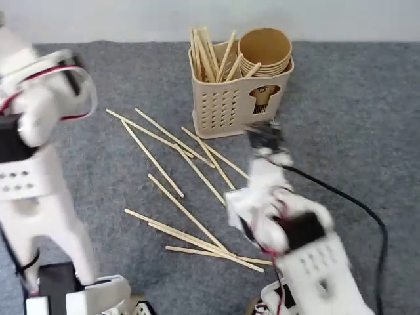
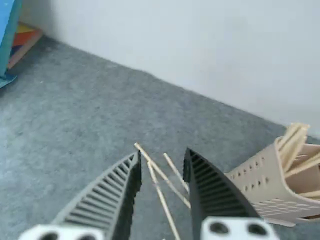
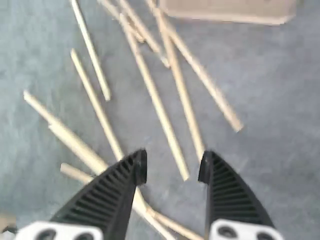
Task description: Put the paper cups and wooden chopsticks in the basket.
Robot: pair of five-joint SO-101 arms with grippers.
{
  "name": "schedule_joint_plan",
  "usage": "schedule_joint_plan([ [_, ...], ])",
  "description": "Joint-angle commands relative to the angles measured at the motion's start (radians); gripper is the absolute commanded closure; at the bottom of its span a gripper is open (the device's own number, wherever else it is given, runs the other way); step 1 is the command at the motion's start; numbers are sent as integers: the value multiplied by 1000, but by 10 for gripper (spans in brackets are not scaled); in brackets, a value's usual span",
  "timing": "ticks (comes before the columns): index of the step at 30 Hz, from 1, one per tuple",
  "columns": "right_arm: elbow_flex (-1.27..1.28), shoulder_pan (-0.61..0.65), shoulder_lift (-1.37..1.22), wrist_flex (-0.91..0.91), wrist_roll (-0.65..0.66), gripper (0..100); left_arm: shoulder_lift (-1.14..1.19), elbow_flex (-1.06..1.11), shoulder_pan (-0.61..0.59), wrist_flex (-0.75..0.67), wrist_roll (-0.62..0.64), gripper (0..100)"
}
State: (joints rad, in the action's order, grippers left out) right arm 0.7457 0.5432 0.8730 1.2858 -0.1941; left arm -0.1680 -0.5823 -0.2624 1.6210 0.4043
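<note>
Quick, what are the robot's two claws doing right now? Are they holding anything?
Left gripper: open, holding nothing.
Right gripper: open, holding nothing, over loose chopsticks.

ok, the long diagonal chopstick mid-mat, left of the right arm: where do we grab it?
Grip the chopstick on the half nearer the basket, where it lies alone on the mat; its other end crosses other chopsticks. Come straight down with the right gripper, fingers open across its width: it lies flat and thin, so a side approach would probably push it.
</note>
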Motion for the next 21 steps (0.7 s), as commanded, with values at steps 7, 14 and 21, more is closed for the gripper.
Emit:
schedule_joint_plan([
  [7, -9, 208, -446, -325, 81, 819, -46, 142, -218, 123, -25, 863],
  [14, -170, 260, -680, -387, 100, 819, -48, 272, -247, 80, -26, 863],
  [21, -381, 263, -903, -332, 137, 816, -48, 280, -247, 80, -25, 863],
])
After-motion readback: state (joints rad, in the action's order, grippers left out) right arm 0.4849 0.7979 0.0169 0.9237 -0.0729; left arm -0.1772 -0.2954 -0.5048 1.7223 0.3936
